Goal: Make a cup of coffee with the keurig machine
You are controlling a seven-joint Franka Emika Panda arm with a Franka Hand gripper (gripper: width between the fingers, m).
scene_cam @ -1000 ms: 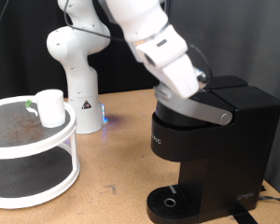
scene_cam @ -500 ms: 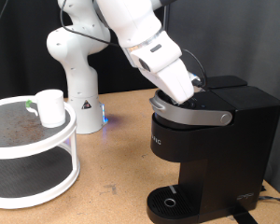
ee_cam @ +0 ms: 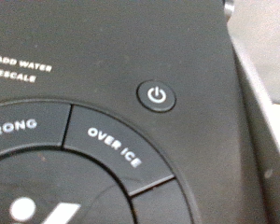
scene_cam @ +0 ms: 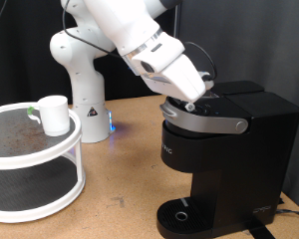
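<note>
One end effector [scene_cam: 194,103], grip state unclear, rests atop one keurig machine [scene_cam: 224,159]; one cup [scene_cam: 55,115] sits apart.

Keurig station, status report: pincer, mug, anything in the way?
Pincer over Keurig machine button panel. White mug on white two-tier stand. Drip tray bare.

Matt black plastic keurig machine [scene_cam: 229,149]

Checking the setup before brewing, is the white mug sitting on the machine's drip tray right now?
No, the white mug stands on the top tier of the round rack, while the drip tray holds nothing.
</note>
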